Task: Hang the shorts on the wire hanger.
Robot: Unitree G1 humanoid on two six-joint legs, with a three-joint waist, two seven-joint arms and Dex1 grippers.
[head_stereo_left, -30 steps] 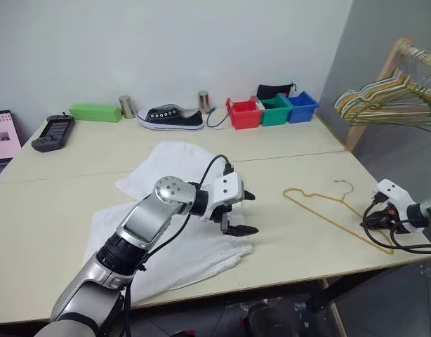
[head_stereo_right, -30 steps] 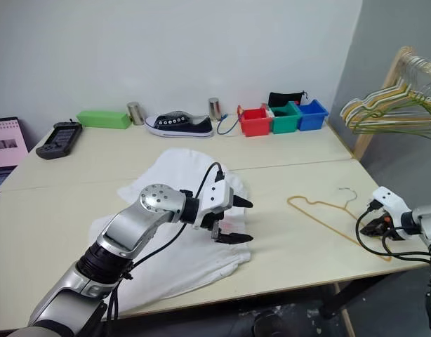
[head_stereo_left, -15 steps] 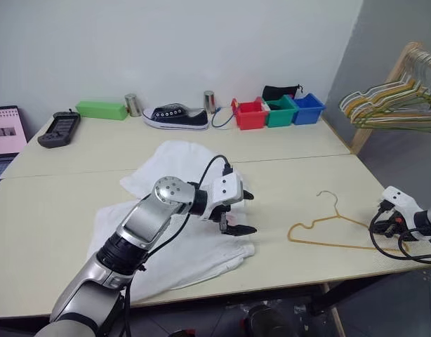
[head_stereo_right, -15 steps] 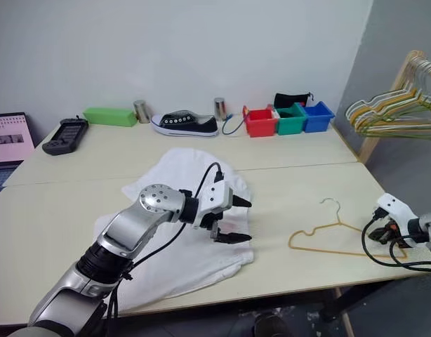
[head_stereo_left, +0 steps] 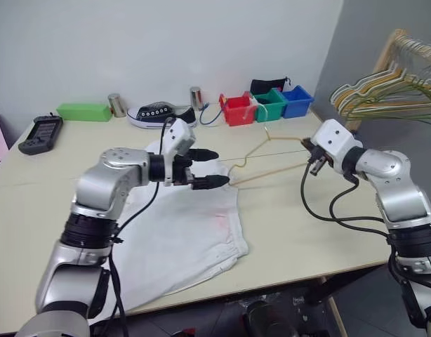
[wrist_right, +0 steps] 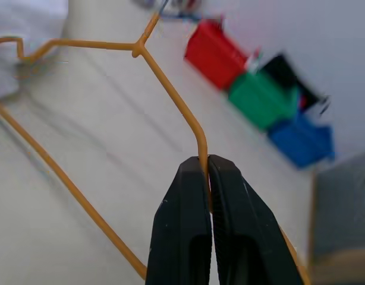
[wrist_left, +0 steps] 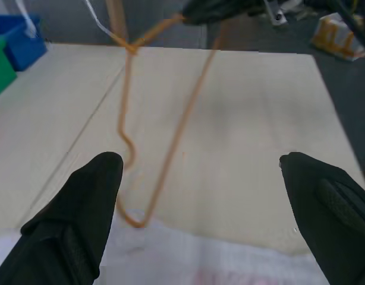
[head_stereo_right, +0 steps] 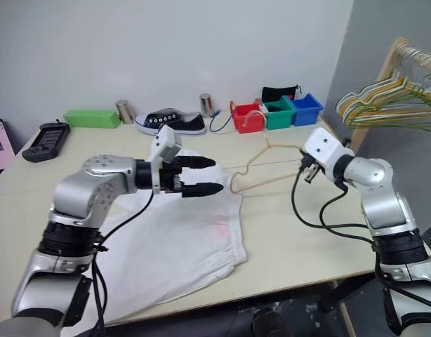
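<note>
The white shorts [head_stereo_left: 180,239] lie spread on the table in front of me, a faint pink mark near their right edge. My right gripper [wrist_right: 207,161] is shut on the golden wire hanger [head_stereo_left: 272,173] at one shoulder. It holds the hanger in the air over the table [head_stereo_left: 300,225], with the far end reaching toward the shorts. My left gripper [head_stereo_left: 212,167] hangs open above the shorts' far edge with nothing between its fingers. It faces the hanger's near end [wrist_left: 132,219], and its black fingertips [wrist_left: 93,196] stand wide apart.
Along the back of the table stand a green box [head_stereo_left: 82,111], a black shoe [head_stereo_left: 159,114], two metal cans and red, green and blue bins [head_stereo_left: 236,110]. A black device [head_stereo_left: 38,133] lies at the back left. A wooden rack with a bunch of hangers [head_stereo_left: 384,91] stands on the right.
My right gripper has lifted the hanger off the table's right side and swung it left toward the shorts. My left gripper has risen from the shorts, still open.
</note>
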